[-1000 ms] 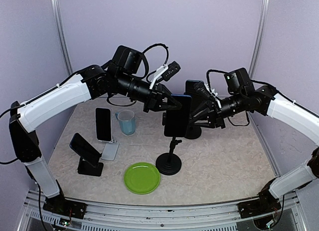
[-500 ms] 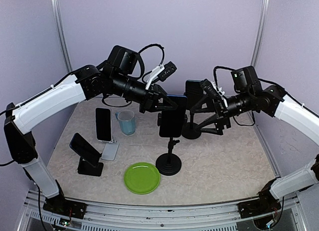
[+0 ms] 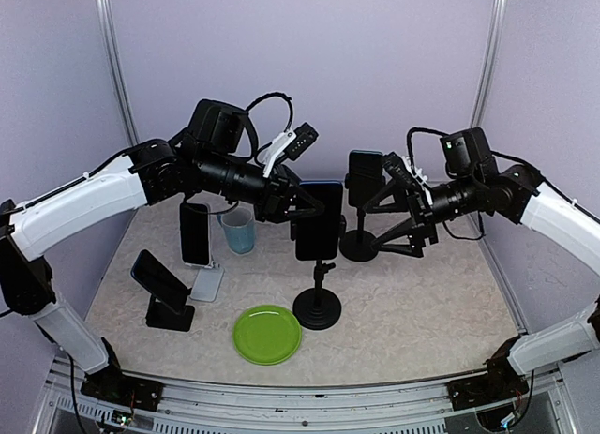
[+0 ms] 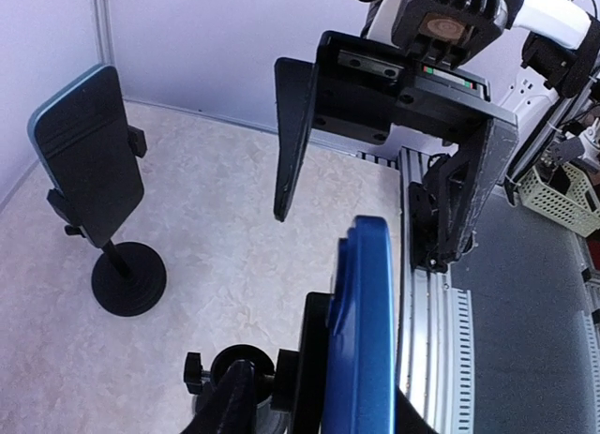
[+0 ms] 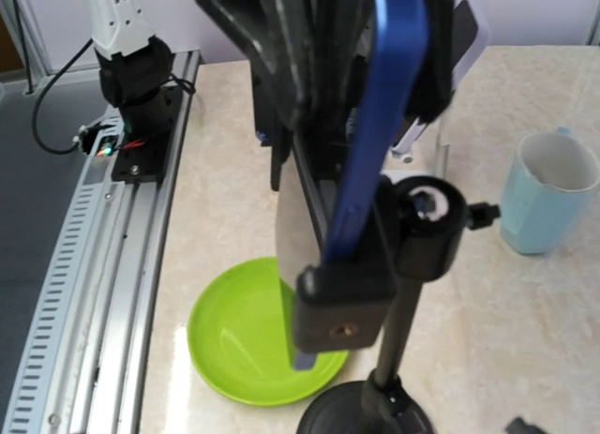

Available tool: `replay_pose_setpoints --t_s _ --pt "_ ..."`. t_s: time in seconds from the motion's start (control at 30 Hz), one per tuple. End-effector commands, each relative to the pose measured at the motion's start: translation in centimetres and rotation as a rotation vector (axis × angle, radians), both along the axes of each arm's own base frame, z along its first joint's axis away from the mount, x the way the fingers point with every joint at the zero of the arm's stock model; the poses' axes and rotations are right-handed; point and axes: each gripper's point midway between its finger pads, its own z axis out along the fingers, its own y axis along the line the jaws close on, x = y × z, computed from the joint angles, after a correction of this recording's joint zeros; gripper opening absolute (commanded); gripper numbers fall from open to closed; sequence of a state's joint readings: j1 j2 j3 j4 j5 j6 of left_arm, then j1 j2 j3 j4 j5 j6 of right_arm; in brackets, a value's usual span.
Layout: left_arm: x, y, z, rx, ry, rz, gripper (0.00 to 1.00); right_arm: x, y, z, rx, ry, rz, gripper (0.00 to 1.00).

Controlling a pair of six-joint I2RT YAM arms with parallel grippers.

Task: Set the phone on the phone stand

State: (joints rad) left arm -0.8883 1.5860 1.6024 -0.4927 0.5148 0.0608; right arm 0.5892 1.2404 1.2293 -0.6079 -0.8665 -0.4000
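The blue phone (image 3: 319, 230) stands upright in the clamp of the black phone stand (image 3: 317, 310) at the middle of the table. In the left wrist view the phone's blue edge (image 4: 364, 340) runs between my left fingers. My left gripper (image 3: 302, 206) straddles its upper left side, open, with one finger (image 4: 225, 406) clear of the clamp. My right gripper (image 3: 380, 228) hangs open to the phone's right, apart from it. The right wrist view shows the phone (image 5: 389, 106) seated in the stand's clamp (image 5: 342, 307).
A second phone on a black stand (image 3: 364, 176) is behind the right gripper. A blue cup (image 3: 238, 230) and two more phones on stands (image 3: 194, 232) (image 3: 159, 279) are at the left. A green plate (image 3: 267, 334) lies in front of the stand's base.
My right gripper opened and drew back to the right, off the phone. The phone shifted slightly left and down into the clamp, and my left jaws loosened around it.
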Motion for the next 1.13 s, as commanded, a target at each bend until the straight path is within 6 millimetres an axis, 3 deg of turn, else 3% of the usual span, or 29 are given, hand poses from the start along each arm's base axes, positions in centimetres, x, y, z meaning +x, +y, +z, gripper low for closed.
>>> replay_pose_setpoints --t_s 0.0,0.2,0.27,0.37,0.47,0.7,0.87,1.1 --pt "1.0 0.9 3.0 -0.063 -0.083 0.098 0.41 0.1 -0.8 1.0 0.003 -0.047 -0.027 0.96" --pt "0.4 2.6 6.2 -0.136 -0.146 0.139 0.52 1.2 -1.9 2.0 -0.015 -0.109 -0.114 0.97" --pt "0.0 3.8 7.9 -0.175 -0.178 0.166 0.55 2.0 -2.8 2.8 -0.001 -0.141 -0.171 0.99" --pt "0.5 5.8 8.8 -0.200 -0.215 0.269 0.58 3.4 -4.7 3.8 0.035 -0.183 -0.289 1.00" --pt "1.2 8.2 8.1 -0.199 -0.238 0.392 0.59 5.4 -6.6 3.8 0.016 -0.205 -0.439 1.00" --pt "3.5 13.9 3.7 -0.168 -0.234 0.724 0.59 10.5 -12.6 4.3 0.087 -0.186 -0.881 1.00" --pt "4.7 16.1 1.4 -0.043 -0.273 0.909 0.57 11.2 -14.7 4.5 0.109 -0.198 -0.973 1.00" --pt "4.2 16.9 1.1 -0.058 -0.270 0.972 0.59 11.3 -15.7 4.0 0.140 -0.163 -0.993 1.00"
